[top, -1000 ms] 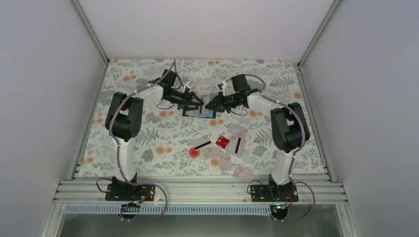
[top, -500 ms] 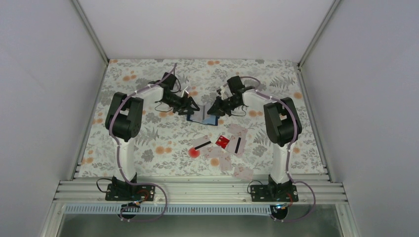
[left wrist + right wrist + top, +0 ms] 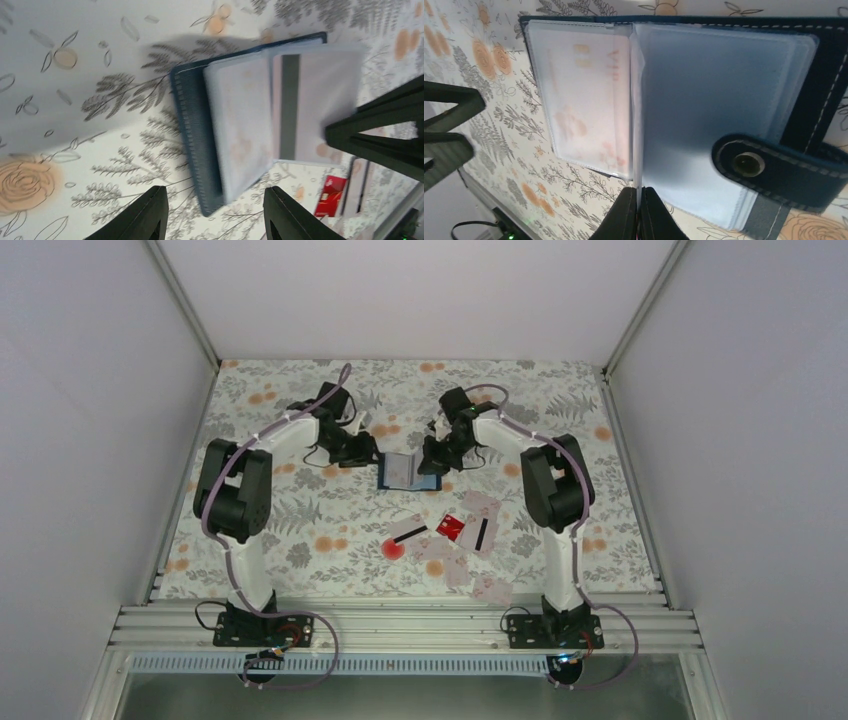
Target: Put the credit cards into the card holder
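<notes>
Card holder (image 3: 405, 470) lies open, navy with clear pockets (image 3: 724, 100); right claw (image 3: 638, 192) pinches one leaf, left claw (image 3: 215, 200) gapes.

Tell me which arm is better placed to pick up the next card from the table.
Left. The left gripper is open and empty beside the card holder, free to go for the loose cards. The right gripper is shut on a pocket leaf, apparently holding the holder open.

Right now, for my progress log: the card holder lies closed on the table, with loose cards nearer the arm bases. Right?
Not closed: the card holder lies spread open, as the right wrist view shows. Loose cards do lie nearer the arm bases.
</notes>
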You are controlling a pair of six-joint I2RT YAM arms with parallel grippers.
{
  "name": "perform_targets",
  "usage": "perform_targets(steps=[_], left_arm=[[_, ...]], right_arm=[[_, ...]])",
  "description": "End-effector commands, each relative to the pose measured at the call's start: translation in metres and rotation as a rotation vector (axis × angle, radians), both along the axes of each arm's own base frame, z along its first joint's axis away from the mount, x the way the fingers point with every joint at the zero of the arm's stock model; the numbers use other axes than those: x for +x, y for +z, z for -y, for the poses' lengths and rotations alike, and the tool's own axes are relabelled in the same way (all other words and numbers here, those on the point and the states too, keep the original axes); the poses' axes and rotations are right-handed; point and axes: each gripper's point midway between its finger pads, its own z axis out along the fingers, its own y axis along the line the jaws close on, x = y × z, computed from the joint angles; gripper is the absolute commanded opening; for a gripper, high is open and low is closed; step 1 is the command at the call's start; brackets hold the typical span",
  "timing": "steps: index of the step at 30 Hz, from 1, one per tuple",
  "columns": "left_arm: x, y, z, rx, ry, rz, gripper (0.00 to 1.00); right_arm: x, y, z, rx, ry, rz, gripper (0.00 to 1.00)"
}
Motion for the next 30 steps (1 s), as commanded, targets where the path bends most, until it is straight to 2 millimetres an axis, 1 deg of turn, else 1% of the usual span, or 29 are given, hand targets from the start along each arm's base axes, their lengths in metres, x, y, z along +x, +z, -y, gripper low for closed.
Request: perform_targets(steps=[1, 4, 6, 11, 16, 18, 20, 22, 27, 30], left_arm=[[-0.009, -0.023, -0.016, 0.087, -0.001, -0.007, 0.49], [-0.012, -0.034, -0.02, 0.11, -0.006, -0.014, 0.48], [-0.015, -0.039, -0.021, 0.112, -0.011, -0.02, 0.46], [-0.019, -0.049, -0.02, 0.101, -0.023, -0.034, 0.44], [-0.026, -0.057, -0.018, 0.087, -0.04, -0.051, 0.42], [-0.029, -0.059, -0.017, 0.077, -0.045, -0.057, 0.42], [-0.032, -0.06, -0.017, 0.07, -0.05, -0.06, 0.41], [-0.034, -0.059, -0.016, 0.065, -0.054, -0.061, 0.41], [-0.035, -0.053, -0.018, 0.063, -0.052, -0.044, 0.41], [-0.032, -0.044, -0.023, 0.079, -0.043, -0.014, 0.41]], right_arm=[[-0.009, -0.009, -0.001, -0.14, 0.027, -0.009, 0.04], [-0.007, -0.007, -0.001, -0.196, 0.021, 0.005, 0.04], [-0.004, -0.001, -0.006, -0.208, 0.024, 0.018, 0.06], [-0.005, 0.006, -0.023, -0.193, 0.054, 0.032, 0.17], [-0.007, 0.004, -0.04, -0.174, 0.08, 0.03, 0.26], [-0.007, 0.007, -0.049, -0.159, 0.088, 0.034, 0.33], [-0.006, 0.009, -0.058, -0.141, 0.094, 0.037, 0.38], [-0.006, 0.012, -0.067, -0.11, 0.101, 0.039, 0.4], [-0.008, 0.014, -0.086, -0.008, 0.127, 0.026, 0.42], [-0.007, 0.025, -0.098, 0.073, 0.156, 0.04, 0.43]])
